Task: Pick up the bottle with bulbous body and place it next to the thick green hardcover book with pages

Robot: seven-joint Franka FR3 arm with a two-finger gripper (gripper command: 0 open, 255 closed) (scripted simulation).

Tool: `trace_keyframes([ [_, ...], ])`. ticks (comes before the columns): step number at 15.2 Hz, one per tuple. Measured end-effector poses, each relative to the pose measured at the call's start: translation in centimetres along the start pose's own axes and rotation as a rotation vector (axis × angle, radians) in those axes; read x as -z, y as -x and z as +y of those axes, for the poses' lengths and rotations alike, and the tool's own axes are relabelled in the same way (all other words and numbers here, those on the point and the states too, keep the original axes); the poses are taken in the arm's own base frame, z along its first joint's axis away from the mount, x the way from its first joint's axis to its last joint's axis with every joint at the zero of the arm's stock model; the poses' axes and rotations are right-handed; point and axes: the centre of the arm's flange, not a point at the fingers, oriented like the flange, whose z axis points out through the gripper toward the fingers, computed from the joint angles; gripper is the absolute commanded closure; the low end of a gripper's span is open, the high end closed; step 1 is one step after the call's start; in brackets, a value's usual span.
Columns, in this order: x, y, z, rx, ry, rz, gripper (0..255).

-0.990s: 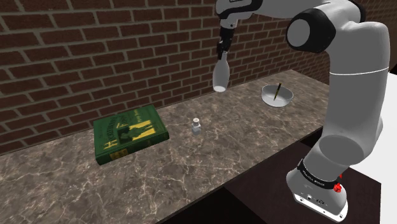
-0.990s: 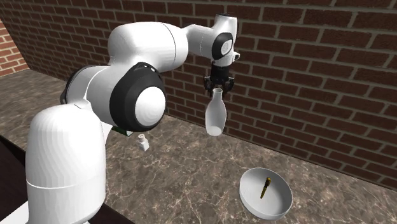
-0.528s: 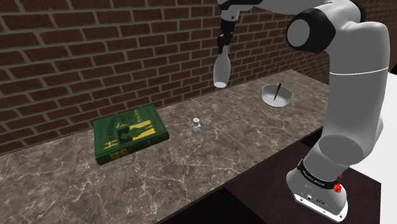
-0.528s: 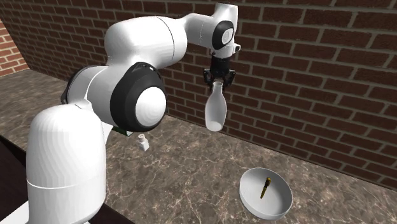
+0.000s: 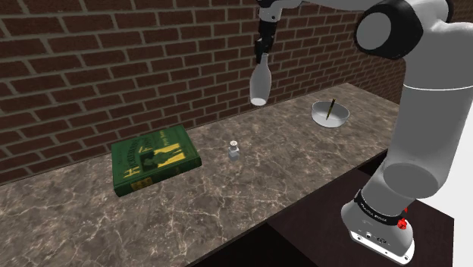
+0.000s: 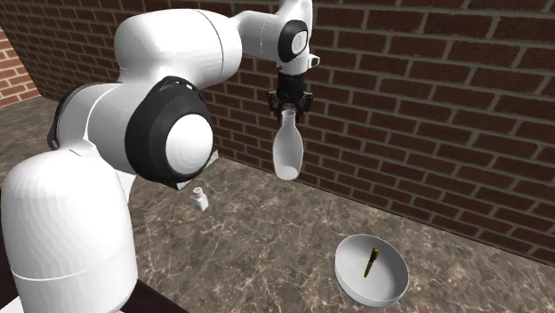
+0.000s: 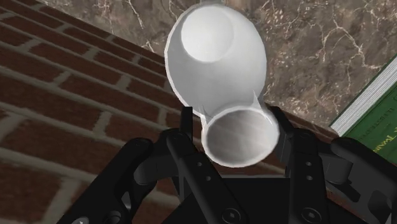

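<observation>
Your gripper (image 5: pixel 262 51) clamps the white bottle (image 5: pixel 260 85) by its neck alone, hanging high. Swing fast toward the green book (image 5: pixel 155 158) and it may slip free.

Plain white bottle (image 5: pixel 260 85) with bulbous body and open neck, hanging upright in mid-air, neck clasped by the black gripper (image 5: pixel 262 51), thick green hardcover book (image 5: pixel 155 158) with pale page edges, lying flat on the marbled counter (image 5: pixel 265 182), well apart from the bottle
</observation>
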Motion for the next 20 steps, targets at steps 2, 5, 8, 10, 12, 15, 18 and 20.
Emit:
trace_keyframes([
  [2,-0.2,0.0,-2.6,0.0,0.0,0.0,255],
  [5,-0.1,0.2,-6.3,0.0,-0.001,-0.001,255],
  [8,-0.4,0.7,-10.4,0.0,0.0,0.0,255],
  [10,-0.2,0.7,-12.9,0.0,0.0,0.0,255],
  [12,-0.2,1.0,-15.7,0.001,0.0,-0.001,255],
  [15,-0.2,1.5,-19.8,0.001,0.0,-0.001,255],
  [18,-0.4,2.0,-23.5,0.001,0.0,0.0,255],
  [20,-0.3,1.9,-26.3,0.001,0.0,-0.001,255],
])
